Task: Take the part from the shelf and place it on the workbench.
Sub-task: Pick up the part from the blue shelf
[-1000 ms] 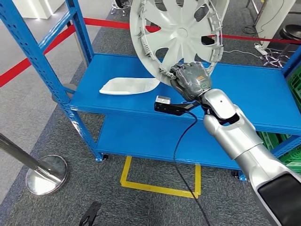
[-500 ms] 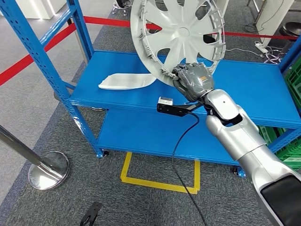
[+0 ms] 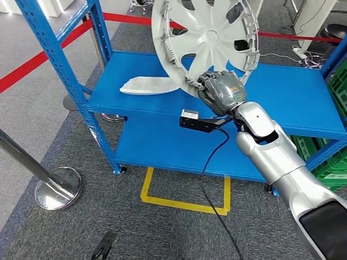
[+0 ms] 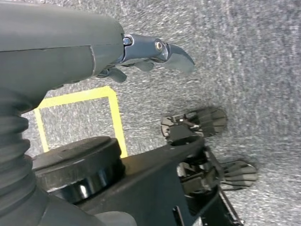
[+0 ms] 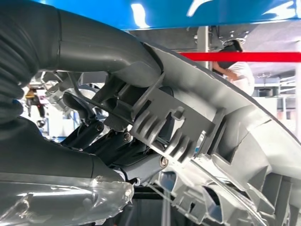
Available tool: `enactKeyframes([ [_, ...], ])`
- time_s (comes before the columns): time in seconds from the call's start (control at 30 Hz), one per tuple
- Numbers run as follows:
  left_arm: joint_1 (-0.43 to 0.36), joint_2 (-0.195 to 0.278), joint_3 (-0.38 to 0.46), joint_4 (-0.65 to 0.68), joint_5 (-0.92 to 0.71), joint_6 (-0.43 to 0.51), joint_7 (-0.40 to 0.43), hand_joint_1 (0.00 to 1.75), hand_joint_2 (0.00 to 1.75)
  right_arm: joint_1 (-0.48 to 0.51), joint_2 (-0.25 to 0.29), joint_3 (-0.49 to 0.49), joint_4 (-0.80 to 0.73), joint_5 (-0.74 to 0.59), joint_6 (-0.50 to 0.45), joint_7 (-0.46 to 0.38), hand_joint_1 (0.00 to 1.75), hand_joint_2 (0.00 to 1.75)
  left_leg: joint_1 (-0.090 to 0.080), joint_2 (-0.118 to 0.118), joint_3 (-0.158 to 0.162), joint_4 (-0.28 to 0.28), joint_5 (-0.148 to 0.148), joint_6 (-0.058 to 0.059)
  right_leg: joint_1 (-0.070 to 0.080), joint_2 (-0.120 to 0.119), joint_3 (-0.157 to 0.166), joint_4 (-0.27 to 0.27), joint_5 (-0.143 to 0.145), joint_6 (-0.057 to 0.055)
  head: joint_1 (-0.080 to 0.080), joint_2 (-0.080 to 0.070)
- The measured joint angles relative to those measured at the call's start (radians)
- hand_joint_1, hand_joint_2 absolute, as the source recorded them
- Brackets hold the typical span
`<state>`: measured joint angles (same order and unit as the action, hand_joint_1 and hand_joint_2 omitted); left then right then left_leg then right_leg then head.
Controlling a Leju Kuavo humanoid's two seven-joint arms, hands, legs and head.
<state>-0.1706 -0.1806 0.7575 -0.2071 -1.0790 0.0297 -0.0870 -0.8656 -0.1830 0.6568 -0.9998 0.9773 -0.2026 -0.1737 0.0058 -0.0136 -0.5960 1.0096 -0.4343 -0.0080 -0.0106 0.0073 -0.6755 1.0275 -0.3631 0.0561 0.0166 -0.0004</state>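
Observation:
In the head view my right hand [image 3: 223,92] grips the lower rim of a large silver wheel cover [image 3: 204,38]. The cover stands on edge, tilted, lifted clear above the top board of the blue shelf [image 3: 286,103]. The right wrist view shows the cover's ribbed grey rim [image 5: 199,136] close up, with my right hand [image 5: 89,108] clamped around it. A flat white part [image 3: 149,85] lies on the shelf's top board, left of the cover. My left hand [image 4: 106,42] hangs above the grey carpet with a dark finger stretched out and nothing in it.
A blue shelf upright [image 3: 53,54] stands at the left. A chrome stanchion base [image 3: 58,188] sits on the carpet at the lower left, with a red barrier belt [image 3: 37,65] beyond. Yellow floor tape [image 3: 184,205] lies before the shelf. Green crates [image 3: 335,162] stand at the right.
The whole view has shifted slightly, so the camera moved. My right hand still holds the wheel cover, which sits a little higher in the picture.

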Motion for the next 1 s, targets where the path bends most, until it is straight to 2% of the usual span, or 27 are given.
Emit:
enactKeyframes([
  [0.03,0.001,0.0,0.0,0.0,0.0,0.0,0.0,0.0,1.75,0.001,-0.001,0.0,0.0,0.0,0.0,-0.001,1.75,1.75,0.001,0.001,-0.004,-0.002,0.006,0.009,-0.001,0.0,-0.009,0.017,-0.016,0.004,0.001,0.0],
  [0.07,0.0,0.0,0.0,0.0,0.0,-0.001,0.0,0.0,1.75,0.002,-0.003,0.0,0.0,-0.001,0.0,-0.001,1.75,1.75,0.002,0.001,-0.008,-0.003,0.012,0.016,-0.001,-0.001,-0.026,0.057,-0.045,0.007,0.002,0.0],
  [0.13,0.0,0.0,0.0,0.0,0.0,-0.002,0.0,0.0,1.75,0.004,-0.004,0.001,-0.001,-0.001,0.0,-0.002,1.75,1.75,0.001,0.002,-0.019,-0.003,0.023,0.023,-0.001,-0.001,-0.074,0.192,-0.127,0.011,0.004,0.0],
  [0.17,0.0,0.0,0.0,0.0,0.0,-0.002,0.0,0.0,1.75,0.006,-0.004,0.001,-0.001,-0.002,0.0,-0.002,1.75,1.75,0.0,0.002,-0.025,-0.003,0.028,0.024,-0.001,-0.001,-0.093,0.255,-0.157,0.012,0.004,0.0],
  [0.2,0.001,0.0,0.0,0.0,0.0,-0.002,0.0,0.0,1.75,0.008,-0.004,0.002,-0.001,-0.002,0.0,-0.002,1.75,1.75,0.0,0.002,-0.031,-0.003,0.033,0.024,-0.001,-0.001,-0.098,0.289,-0.17,0.012,0.004,0.0],
  [0.23,0.002,0.0,0.001,0.0,0.0,-0.002,0.0,0.0,1.75,0.01,-0.005,0.002,-0.001,-0.002,0.0,-0.002,1.75,1.75,-0.001,0.001,-0.036,-0.003,0.037,0.024,0.0,-0.001,-0.082,0.281,-0.166,0.01,0.004,0.0],
  [0.27,0.002,0.0,0.001,0.0,0.0,-0.002,0.0,0.0,1.75,0.012,-0.005,0.002,-0.002,-0.002,0.0,-0.002,1.75,1.75,-0.001,0.001,-0.041,-0.002,0.042,0.022,0.0,-0.001,-0.046,0.233,-0.147,0.007,0.004,0.0],
  [0.33,0.002,0.0,0.001,0.0,-0.001,-0.003,0.0,0.0,1.75,0.012,-0.005,0.002,-0.007,-0.003,0.0,-0.002,1.75,1.75,-0.003,0.0,-0.048,-0.001,0.051,0.014,0.002,-0.001,0.048,0.088,-0.108,0.0,0.004,0.0],
  [0.37,0.002,0.0,0.001,0.0,-0.001,-0.003,0.0,0.0,1.75,0.012,-0.004,0.002,-0.011,-0.003,0.0,-0.002,1.75,1.75,-0.004,0.0,-0.052,-0.001,0.056,0.009,0.004,0.0,0.078,0.037,-0.097,-0.003,0.004,0.0],
  [0.4,0.002,0.0,0.001,0.0,-0.001,-0.003,0.0,0.0,1.75,0.012,-0.004,0.002,-0.015,-0.003,0.0,-0.002,1.75,1.75,-0.004,0.0,-0.056,0.0,0.061,0.003,0.006,0.001,0.091,0.011,-0.093,-0.008,0.003,0.0],
  [0.5,0.003,0.0,0.001,0.0,-0.001,-0.003,0.0,0.0,1.75,0.012,-0.005,0.002,-0.018,-0.002,0.0,-0.001,1.75,1.75,-0.002,0.0,-0.063,-0.005,0.074,-0.015,0.008,0.002,0.082,0.007,-0.078,-0.026,0.002,0.0],
  [0.53,0.004,0.001,0.001,0.0,-0.001,-0.003,0.0,0.0,1.75,0.012,-0.006,0.002,-0.018,-0.002,0.0,-0.001,1.75,1.75,-0.002,0.0,-0.069,0.003,0.063,-0.022,0.006,0.001,0.078,0.005,-0.071,-0.032,0.002,0.0],
  [0.57,0.004,0.001,0.001,0.0,-0.001,-0.003,0.0,0.0,1.75,0.012,-0.006,0.002,-0.019,-0.003,0.0,0.0,1.75,1.75,-0.001,0.001,-0.081,0.03,0.038,-0.028,0.004,0.0,0.072,0.002,-0.063,-0.037,0.002,0.0],
  [0.6,0.003,0.001,0.001,0.0,-0.001,-0.003,0.0,0.0,1.75,0.011,-0.006,0.002,-0.02,-0.003,0.0,0.0,1.75,1.75,-0.001,0.001,-0.101,0.079,0.0,-0.033,0.002,-0.001,0.064,0.001,-0.055,-0.041,0.001,0.0],
  [0.67,0.004,0.001,0.002,0.0,-0.002,-0.003,-0.001,0.0,1.75,0.013,-0.006,0.002,-0.021,-0.003,0.0,0.001,1.75,1.75,0.001,0.002,-0.151,0.214,-0.079,-0.039,0.001,-0.001,0.045,0.001,-0.041,-0.044,0.0,0.0],
  [0.7,0.004,0.002,0.002,0.0,-0.002,-0.003,-0.002,0.0,1.75,0.015,-0.006,0.002,-0.021,-0.003,0.0,0.001,1.75,1.75,0.001,0.002,-0.164,0.262,-0.099,-0.04,0.001,-0.001,0.035,0.002,-0.034,-0.044,0.0,0.0],
  [0.73,0.005,0.002,0.002,0.0,-0.002,-0.003,-0.003,0.0,1.75,0.017,-0.006,0.002,-0.022,-0.003,0.0,0.001,1.75,1.75,0.001,0.002,-0.16,0.277,-0.103,-0.04,0.001,-0.001,0.026,0.002,-0.026,-0.043,0.0,0.0],
  [0.77,0.004,0.002,0.002,0.0,-0.003,-0.003,-0.003,0.0,1.75,0.018,-0.006,0.002,-0.023,-0.003,0.001,0.001,1.75,1.75,0.001,0.002,-0.137,0.253,-0.091,-0.039,0.001,-0.001,0.017,0.002,-0.019,-0.042,0.0,0.0],
  [0.87,0.0,0.002,0.002,0.0,-0.006,-0.003,-0.004,0.0,1.75,0.018,-0.007,0.0,-0.03,-0.004,0.0,0.002,1.75,1.75,0.001,0.001,-0.012,0.065,-0.037,-0.032,0.002,0.0,-0.005,0.005,0.0,-0.029,0.0,0.0],
  [0.9,-0.001,0.002,0.002,0.0,-0.007,-0.003,-0.004,0.0,1.75,0.017,-0.008,-0.001,-0.033,-0.004,0.0,0.002,1.75,1.75,0.0,0.0,0.011,0.025,-0.029,-0.026,0.003,0.0,-0.01,0.005,0.006,-0.023,0.0,0.0],
  [0.93,-0.002,0.002,0.002,0.0,-0.007,-0.003,-0.004,0.0,1.75,0.017,-0.009,-0.003,-0.035,-0.004,0.0,0.002,1.75,1.75,-0.001,-0.001,0.017,0.008,-0.027,-0.018,0.005,-0.001,-0.014,0.003,0.013,-0.017,0.001,0.0],
  [1.0,0.001,0.004,0.002,0.0,-0.008,-0.003,-0.005,0.0,1.75,0.017,-0.011,-0.003,-0.035,-0.004,0.0,0.003,1.75,1.75,-0.003,-0.002,0.008,0.004,-0.014,0.0,0.003,-0.001,-0.018,-0.005,0.027,-0.006,0.001,0.0],
])
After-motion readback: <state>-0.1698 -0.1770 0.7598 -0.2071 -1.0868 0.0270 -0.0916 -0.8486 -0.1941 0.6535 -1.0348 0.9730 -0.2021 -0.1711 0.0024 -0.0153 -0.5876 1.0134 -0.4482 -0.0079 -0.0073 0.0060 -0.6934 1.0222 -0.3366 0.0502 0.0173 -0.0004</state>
